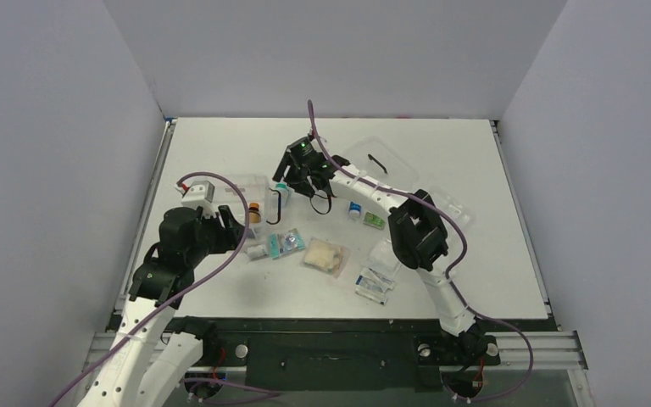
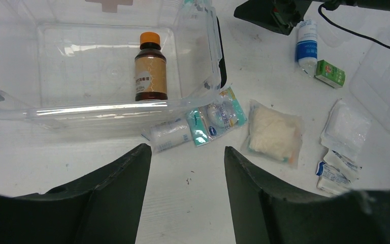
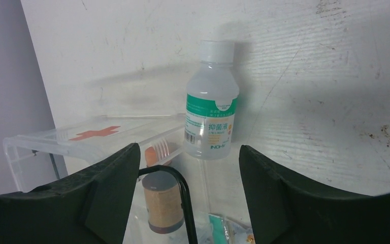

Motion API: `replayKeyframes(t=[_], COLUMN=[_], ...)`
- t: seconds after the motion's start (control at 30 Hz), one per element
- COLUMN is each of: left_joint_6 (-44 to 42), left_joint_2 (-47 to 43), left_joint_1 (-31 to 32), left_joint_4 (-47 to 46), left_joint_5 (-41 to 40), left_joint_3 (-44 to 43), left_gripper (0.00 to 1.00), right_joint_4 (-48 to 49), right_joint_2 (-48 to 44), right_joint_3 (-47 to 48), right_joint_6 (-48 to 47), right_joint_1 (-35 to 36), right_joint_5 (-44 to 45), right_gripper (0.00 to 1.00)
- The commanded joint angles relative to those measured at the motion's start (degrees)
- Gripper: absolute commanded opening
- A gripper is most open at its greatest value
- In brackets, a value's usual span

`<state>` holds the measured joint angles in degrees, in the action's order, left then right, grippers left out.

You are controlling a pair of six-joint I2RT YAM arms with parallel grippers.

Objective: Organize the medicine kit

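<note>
Amber bottle (image 2: 150, 68) inside medicine kit (image 2: 81, 109): whole from left wrist, part-hidden from right

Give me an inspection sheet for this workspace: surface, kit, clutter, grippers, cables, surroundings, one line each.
Surface: white table, scuffed and specked in places.
Job's things: medicine kit open, lid off; one brown bottle upright inside.
Clutter: green-label bottle standing by the kit; gauze roll, teal packets, cotton pack, green box and sachets loose on the table.
Grippers: left gripper open, empty, near the kit; right gripper open, empty, facing the green-label bottle.
Cables: purple cables loop off both arms.
Surroundings: plain walls on three sides.
</note>
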<state>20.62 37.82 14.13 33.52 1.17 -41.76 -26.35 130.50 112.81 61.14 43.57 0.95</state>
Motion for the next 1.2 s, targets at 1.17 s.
replayKeyframes(t=[1.17], left_joint_6=[0.6], left_joint_2=[-1.6], left_joint_1=[1.1], left_joint_4=[-2.7], left_joint_5=[-0.4], left_joint_3=[-0.1], left_gripper=[0.53], right_joint_4=[4.7], right_joint_2=[9.0], right_joint_3=[3.4], right_joint_6=[3.0], right_joint_1=[0.3], right_joint_5=[-5.4], right_gripper=[0.31])
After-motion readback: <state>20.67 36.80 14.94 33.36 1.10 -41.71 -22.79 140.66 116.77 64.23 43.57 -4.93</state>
